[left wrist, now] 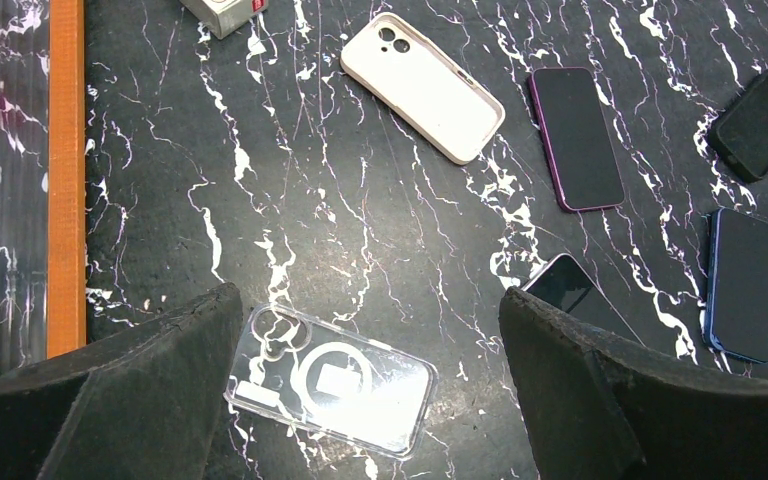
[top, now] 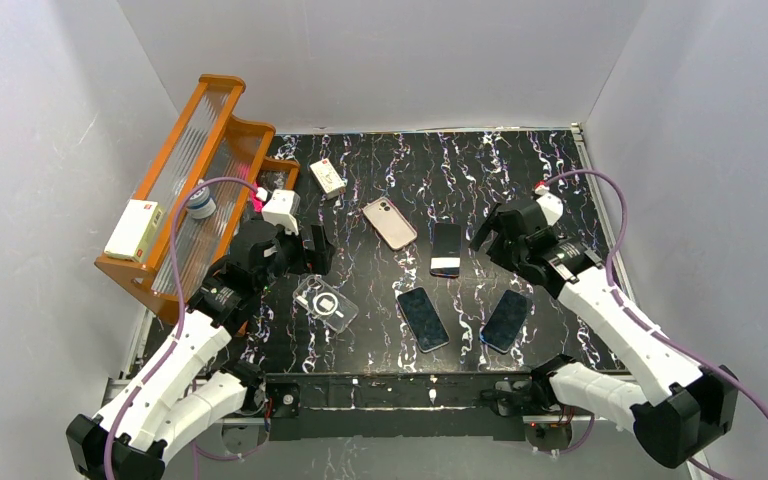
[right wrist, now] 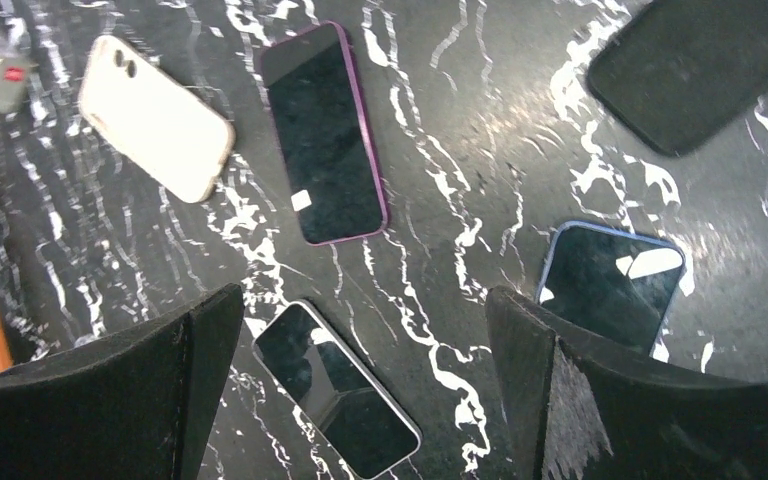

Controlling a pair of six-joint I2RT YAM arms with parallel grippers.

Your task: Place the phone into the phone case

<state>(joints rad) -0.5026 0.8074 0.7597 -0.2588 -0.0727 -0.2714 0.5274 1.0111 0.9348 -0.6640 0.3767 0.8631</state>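
A clear phone case (top: 326, 303) lies flat on the black marble table, and in the left wrist view (left wrist: 330, 378) it sits between my fingers, nearer the left one. My left gripper (top: 310, 250) (left wrist: 370, 300) hovers above it, open and empty. A silver-edged phone (top: 423, 318) (right wrist: 335, 388) lies face up below my right gripper (top: 495, 235) (right wrist: 362, 300), which is open and empty. A purple phone (top: 446, 249) (right wrist: 322, 133), a blue phone (top: 505, 320) (right wrist: 610, 283), a beige case (top: 390, 222) (left wrist: 423, 85) and a black case (right wrist: 700, 68) (left wrist: 760, 122) also lie on the table.
An orange rack (top: 190, 170) stands along the left side with a white box (top: 133, 228) on it; its edge (left wrist: 65, 180) shows in the left wrist view. A small white box (top: 327, 177) lies at the back. White walls enclose the table.
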